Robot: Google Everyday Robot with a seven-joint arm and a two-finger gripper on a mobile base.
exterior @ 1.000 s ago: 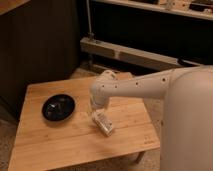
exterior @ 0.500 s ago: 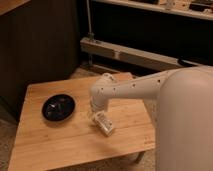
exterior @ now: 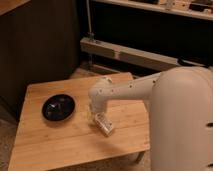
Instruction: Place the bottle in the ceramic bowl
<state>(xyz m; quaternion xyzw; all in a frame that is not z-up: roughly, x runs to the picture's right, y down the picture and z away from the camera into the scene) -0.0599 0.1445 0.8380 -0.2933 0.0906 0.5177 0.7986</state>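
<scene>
The bottle [exterior: 105,125] was pictured lying on its side on the counter [exterior: 55,147], well apart from the ceramic bowl [exterior: 58,107], in which nothing was seen. The pincer [exterior: 98,116] was lowered just above the bottle's upper end; its state could not be told. The bottle was judged light, stiff and smooth, best taken across its body.

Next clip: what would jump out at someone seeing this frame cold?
The bulky white robot arm fills the picture's right, bending down over the wooden table. Its claw is down at the whitish bottle, which lies near the table's middle. The black ceramic bowl sits apart at the picture's left, the bottle not in it.
</scene>
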